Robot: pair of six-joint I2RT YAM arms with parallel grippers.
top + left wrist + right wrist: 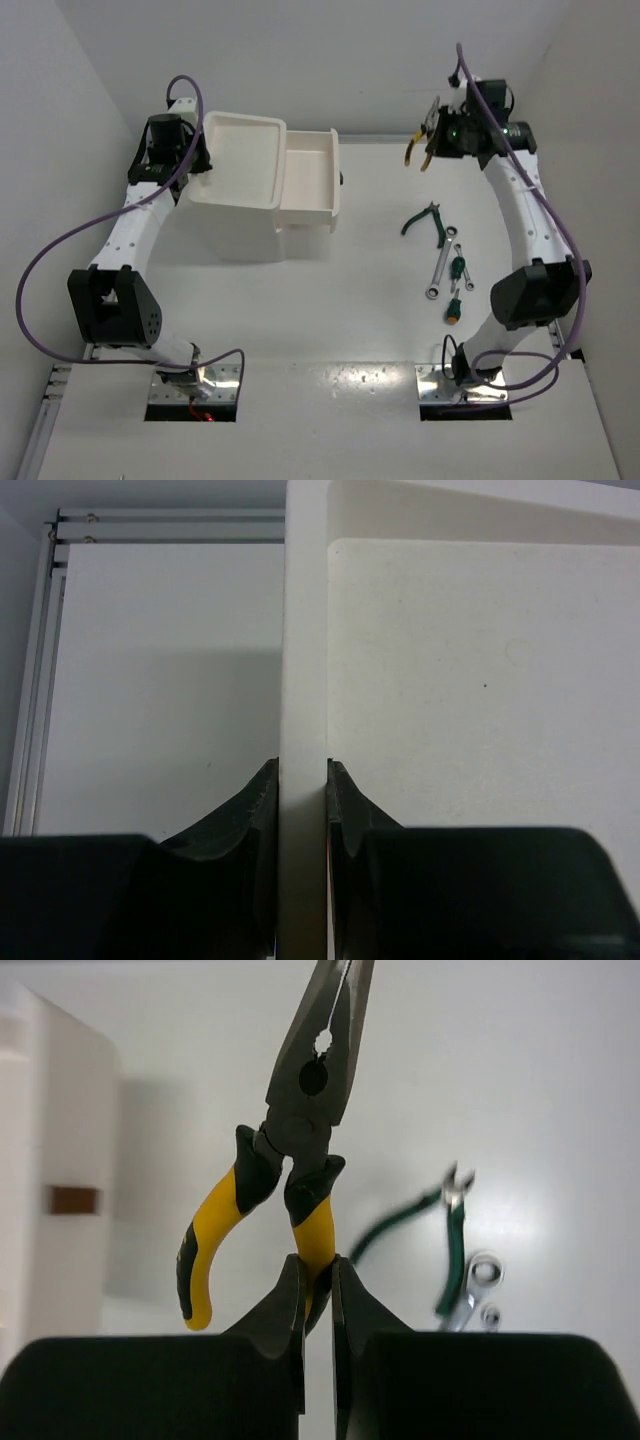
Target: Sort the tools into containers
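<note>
On my white table, nearest on the right, two green-handled screwdrivers, two silver wrenches and green-handled pliers lie loose. Further back, the white cabinet has one drawer standing open. My left gripper pinches the tray rim. Farthest, my right gripper clamps one handle of the yellow-and-black pliers, held aloft.
</note>
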